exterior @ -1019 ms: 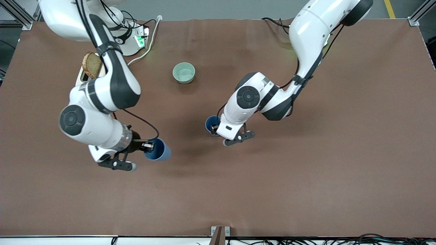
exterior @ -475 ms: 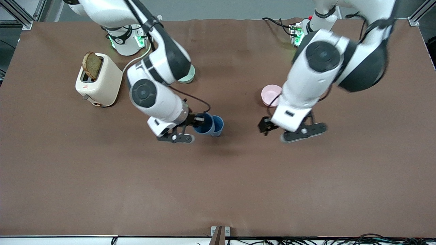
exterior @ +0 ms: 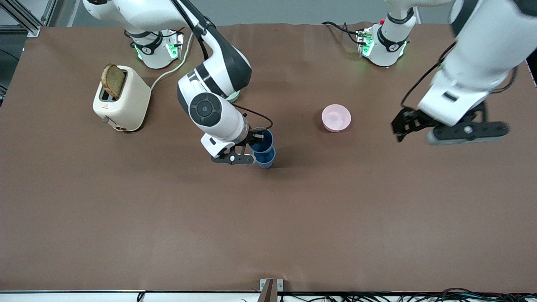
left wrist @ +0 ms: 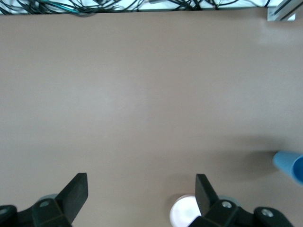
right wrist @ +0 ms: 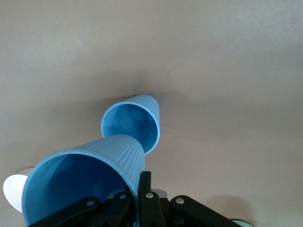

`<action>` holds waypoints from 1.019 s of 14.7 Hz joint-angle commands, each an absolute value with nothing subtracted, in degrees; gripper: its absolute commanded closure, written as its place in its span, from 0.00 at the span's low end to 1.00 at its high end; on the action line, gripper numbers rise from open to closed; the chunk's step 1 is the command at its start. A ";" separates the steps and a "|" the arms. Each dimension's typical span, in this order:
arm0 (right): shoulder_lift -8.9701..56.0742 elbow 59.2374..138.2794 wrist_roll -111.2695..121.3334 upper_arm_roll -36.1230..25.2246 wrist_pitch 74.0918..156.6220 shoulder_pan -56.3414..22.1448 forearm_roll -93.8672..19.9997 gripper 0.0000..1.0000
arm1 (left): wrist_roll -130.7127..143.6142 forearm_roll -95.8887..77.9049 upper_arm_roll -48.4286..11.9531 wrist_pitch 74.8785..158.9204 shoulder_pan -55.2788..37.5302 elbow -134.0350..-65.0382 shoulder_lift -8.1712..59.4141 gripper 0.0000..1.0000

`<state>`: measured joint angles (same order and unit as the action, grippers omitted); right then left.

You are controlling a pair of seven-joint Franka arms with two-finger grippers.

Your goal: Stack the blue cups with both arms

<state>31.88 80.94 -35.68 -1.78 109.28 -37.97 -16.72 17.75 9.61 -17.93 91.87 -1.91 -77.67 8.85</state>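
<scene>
One blue cup (exterior: 266, 158) stands upright on the brown table near its middle; it also shows in the right wrist view (right wrist: 135, 125). My right gripper (exterior: 256, 136) is shut on the rim of the second blue cup (exterior: 261, 140) and holds it tilted just over the standing cup's mouth. In the right wrist view the held cup (right wrist: 85, 182) fills the near corner, with its rim pinched in the gripper (right wrist: 141, 189). My left gripper (exterior: 403, 125) is open and empty in the air at the left arm's end, with its fingers wide apart (left wrist: 141, 191).
A pink bowl (exterior: 336, 118) sits between the cups and the left gripper and shows in the left wrist view (left wrist: 184, 213). A pale green bowl (exterior: 235, 96) is mostly hidden by the right arm. A cream toaster (exterior: 126, 102) with toast (exterior: 113, 80) stands at the right arm's end.
My right gripper has carried its cup from the right arm's end to over the standing cup. My left gripper let go of the standing cup and drew back toward the left arm's end.
</scene>
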 commanded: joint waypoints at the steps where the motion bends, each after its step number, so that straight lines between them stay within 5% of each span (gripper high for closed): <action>1: 30.76 82.35 -36.65 -2.37 109.60 -39.63 -16.26 0.98 | 11.09 6.61 -18.20 88.43 2.10 -79.89 4.23 0.00; 7: 32.34 82.44 -37.18 -2.46 112.15 -41.30 -16.17 0.98 | 7.21 0.88 -6.17 87.98 -4.47 -87.44 -1.84 0.00; 15: 33.75 82.71 -37.79 -2.55 114.08 -41.31 -15.65 0.98 | 3.52 1.14 -3.43 88.51 -6.07 -90.70 -4.22 0.00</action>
<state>33.86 82.20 -36.66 -2.04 113.29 -40.91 -16.58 4.96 1.80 -4.28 87.70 -5.51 -89.16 -2.92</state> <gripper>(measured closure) 0.965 0.000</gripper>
